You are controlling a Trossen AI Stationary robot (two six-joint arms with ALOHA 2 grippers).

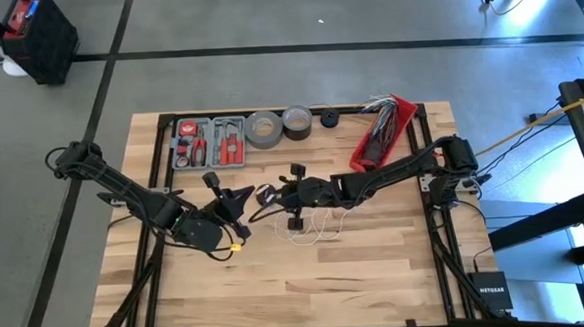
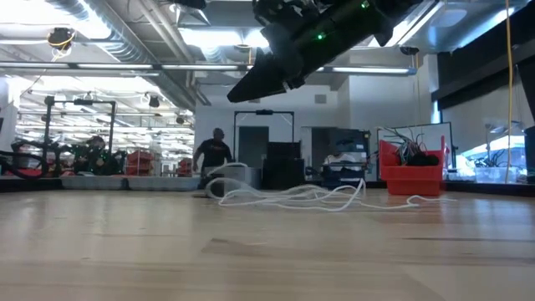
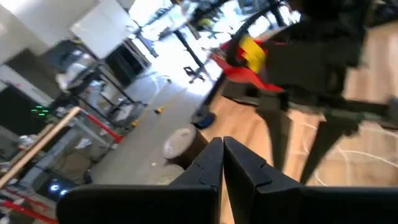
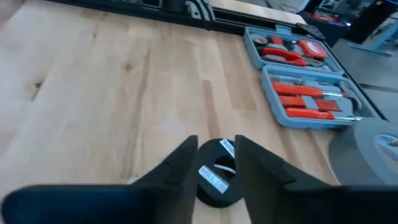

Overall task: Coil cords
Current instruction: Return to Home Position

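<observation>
From above, the left gripper [image 1: 236, 199] and the right gripper [image 1: 277, 195] hang close together over the table [image 1: 398, 268], with the thin white cable [image 1: 316, 229] loose beside them; at table height the cable [image 2: 292, 197] lies flat on the wood; the left wrist view shows its fingers pressed together, empty; the right wrist view shows its fingers apart over the black disc [image 4: 214, 180].

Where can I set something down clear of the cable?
Bare: the table strip from the white cable to the edge opposite the tool case. Crowded: centre, left gripper and right gripper by the cable; the tool case's edge, with tape rolls, red bin.
</observation>
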